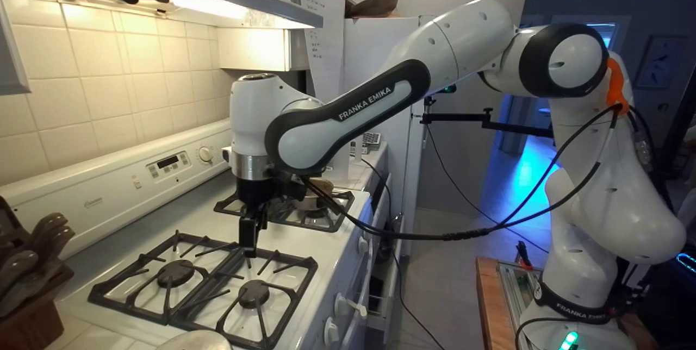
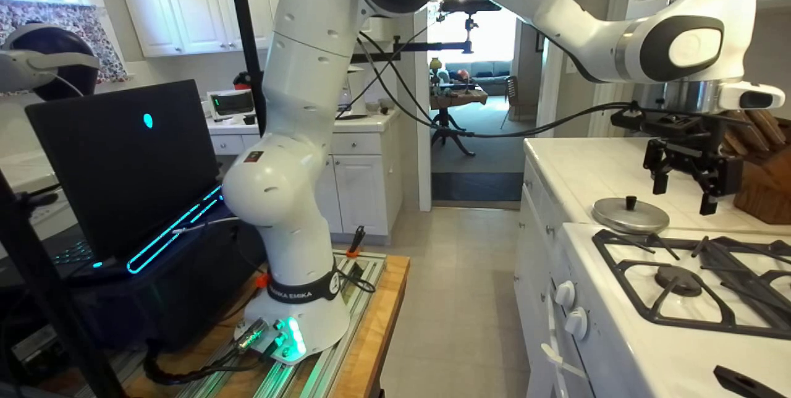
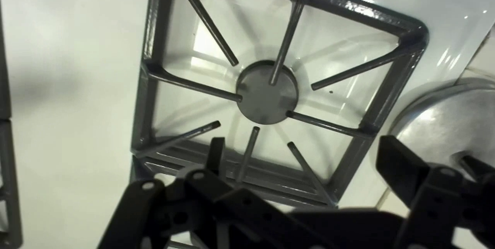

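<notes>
- My gripper [image 2: 684, 195] stands released: its two jaws are spread wide, with a broad bare gap between them and nothing in their grip.
- In the wrist view I see the dark fingers [image 3: 215, 160] reaching in from the bottom edge, well apart from each other and a little blurred.
- Nearest below them is the burner grate [image 3: 152, 48], flat on the white stove [image 3: 65, 144], with a round burner cap [image 3: 267, 92] at its centre.
- The gripper points downward and hangs above the stove in both exterior views, clear of the grate as far as I can make out.
- From the wrist camera, one finger crosses in front of the lower edge of that grate; the other overlaps part of a metal lid [image 2: 618, 220] in my line of sight.
- That lid, topped by a black knob [image 2: 631, 202], lies on the tiled counter [image 2: 575, 169], just beside the stove.
- A wooden knife block [image 2: 766, 191] stands on the same counter, near the lid.
- Farther along the stove, in an exterior view, I find a pan [image 1: 304, 204] on a second grate [image 1: 343, 214]; cables [image 1: 451, 236] partly hide it, and I cannot tell what the brown thing [image 1: 322, 186] on top is.
</notes>
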Robot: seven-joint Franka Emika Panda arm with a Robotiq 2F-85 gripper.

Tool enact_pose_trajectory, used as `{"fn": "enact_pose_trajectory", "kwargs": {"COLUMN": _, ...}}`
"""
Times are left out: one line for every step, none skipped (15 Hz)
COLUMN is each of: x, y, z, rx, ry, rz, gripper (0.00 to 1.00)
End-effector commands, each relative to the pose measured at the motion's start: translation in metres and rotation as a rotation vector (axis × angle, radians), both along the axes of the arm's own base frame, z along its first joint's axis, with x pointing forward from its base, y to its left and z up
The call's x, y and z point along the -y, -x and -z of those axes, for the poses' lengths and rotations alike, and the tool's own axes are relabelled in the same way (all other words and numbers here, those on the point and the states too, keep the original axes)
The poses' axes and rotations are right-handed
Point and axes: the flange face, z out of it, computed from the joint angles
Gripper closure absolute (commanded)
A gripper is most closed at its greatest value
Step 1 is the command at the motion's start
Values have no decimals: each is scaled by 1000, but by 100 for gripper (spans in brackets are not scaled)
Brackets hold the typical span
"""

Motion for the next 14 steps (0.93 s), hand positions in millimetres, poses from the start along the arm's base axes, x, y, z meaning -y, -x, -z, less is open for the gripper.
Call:
{"fn": "enact_pose_trajectory", "kwargs": {"x": 40, "y": 30, "z": -11, "rx": 59, "ry": -7, "rz": 182, "gripper": 0}}
{"fn": "enact_pose_trajectory", "kwargs": {"x": 50, "y": 34, "z": -12, "rx": 70, "ry": -8, "rz": 219, "gripper": 0}}
{"fn": "enact_pose_trajectory", "kwargs": {"x": 62, "y": 40, "z": -14, "rx": 85, "ry": -7, "rz": 253, "gripper": 0}}
{"fn": "enact_pose_trajectory", "kwargs": {"x": 72, "y": 45, "z": -16, "rx": 97, "ry": -8, "rz": 284, "gripper": 0}}
{"fn": "enact_pose_trajectory", "kwargs": {"x": 83, "y": 51, "z": -18, "rx": 112, "ry": -8, "rz": 312, "gripper": 0}}
{"fn": "enact_pose_trajectory", "kwargs": {"x": 94, "y": 56, "z": -20, "rx": 124, "ry": -7, "rz": 336, "gripper": 0}}
{"fn": "enact_pose_trajectory", "kwargs": {"x": 104, "y": 63, "z": -22, "rx": 138, "ry": -6, "rz": 360, "gripper": 0}}
{"fn": "enact_pose_trajectory", "kwargs": {"x": 113, "y": 68, "z": -23, "rx": 148, "ry": 2, "rz": 378, "gripper": 0}}
{"fn": "enact_pose_trajectory", "kwargs": {"x": 122, "y": 74, "z": -25, "rx": 160, "ry": 1, "rz": 383, "gripper": 0}}
{"fn": "enact_pose_trajectory", "kwargs": {"x": 127, "y": 81, "z": -27, "rx": 188, "ry": -18, "rz": 331, "gripper": 0}}
{"fn": "enact_pose_trajectory", "kwargs": {"x": 130, "y": 86, "z": -31, "rx": 213, "ry": -15, "rz": 304, "gripper": 0}}
{"fn": "enact_pose_trajectory", "kwargs": {"x": 124, "y": 61, "z": -25, "rx": 163, "ry": -20, "rz": 346, "gripper": 0}}
{"fn": "enact_pose_trajectory", "kwargs": {"x": 128, "y": 67, "z": -27, "rx": 179, "ry": -25, "rz": 337, "gripper": 0}}
{"fn": "enact_pose_trajectory", "kwargs": {"x": 130, "y": 72, "z": -28, "rx": 186, "ry": -27, "rz": 332, "gripper": 0}}
